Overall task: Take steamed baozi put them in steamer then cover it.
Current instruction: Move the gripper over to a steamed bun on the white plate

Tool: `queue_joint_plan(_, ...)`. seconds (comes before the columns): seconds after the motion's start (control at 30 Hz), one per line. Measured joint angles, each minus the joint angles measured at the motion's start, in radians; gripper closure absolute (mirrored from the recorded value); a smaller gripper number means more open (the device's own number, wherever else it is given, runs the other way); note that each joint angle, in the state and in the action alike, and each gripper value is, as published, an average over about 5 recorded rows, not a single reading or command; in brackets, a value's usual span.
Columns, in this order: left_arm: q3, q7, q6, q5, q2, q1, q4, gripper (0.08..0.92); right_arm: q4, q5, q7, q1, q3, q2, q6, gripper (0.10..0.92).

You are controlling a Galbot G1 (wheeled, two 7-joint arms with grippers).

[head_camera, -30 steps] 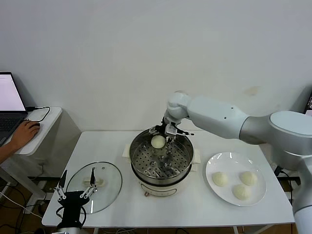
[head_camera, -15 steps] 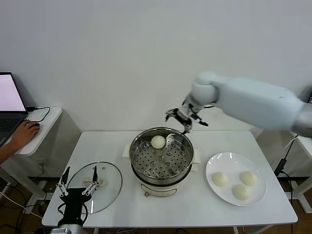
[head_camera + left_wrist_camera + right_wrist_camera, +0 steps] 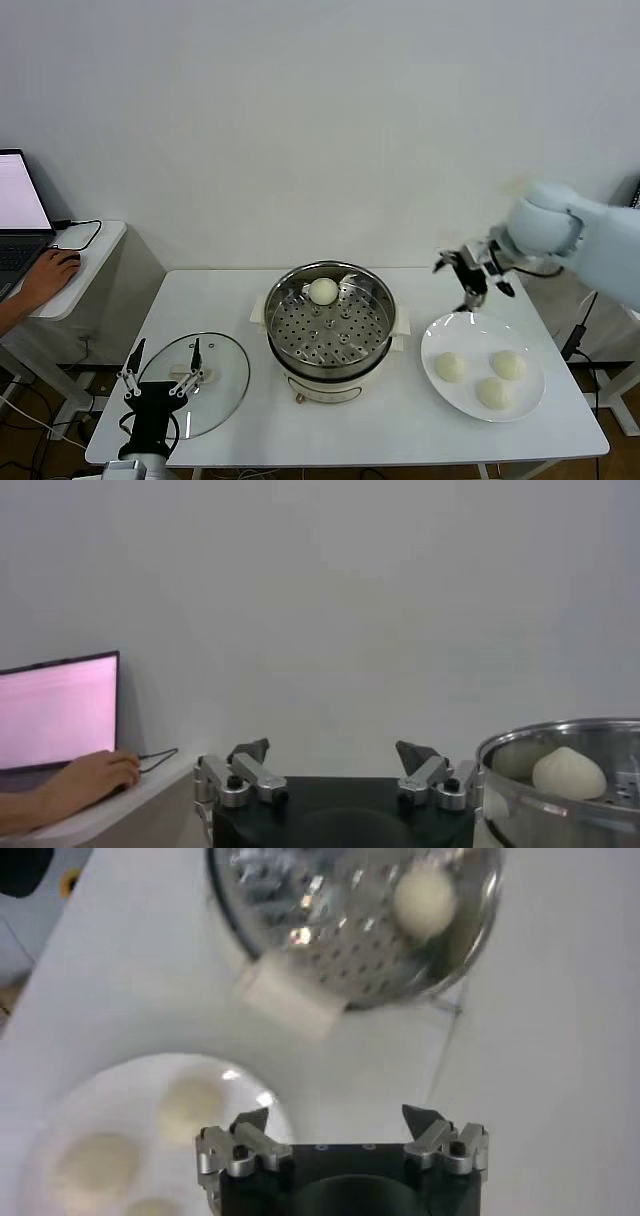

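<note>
Hovering open-jawed and empty above the far rim of the plate (image 3: 436, 336) near the table's right edge, the right gripper (image 3: 470, 272) should descend squarely over one baozi (image 3: 451, 367), gripping gently, for the steamer (image 3: 330, 318) at table centre.

You've got a plain white wall (image 3: 300, 120) behind a white table (image 3: 240, 410), and off to its left a smaller white side desk (image 3: 95, 255) carrying an open laptop (image 3: 20, 215) with a black cable (image 3: 80, 232) looped beside it, lighting even throughout.
</note>
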Motion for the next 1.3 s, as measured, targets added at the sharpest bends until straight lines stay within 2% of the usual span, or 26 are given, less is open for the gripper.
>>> queue_joint_plan(0.5,-0.004,0.005,0.003,0.014,-0.023,0.013,0.017,0.177,-0.042,-0.144,0.030,-0.380,0.233,-0.052,-0.028,0.202)
queue_joint_plan(1.3,-0.003,0.005,0.002,0.026,-0.033,0.011,0.033,0.177,-0.181,-0.253,0.095,-0.675,0.420,0.062,-0.011,0.203)
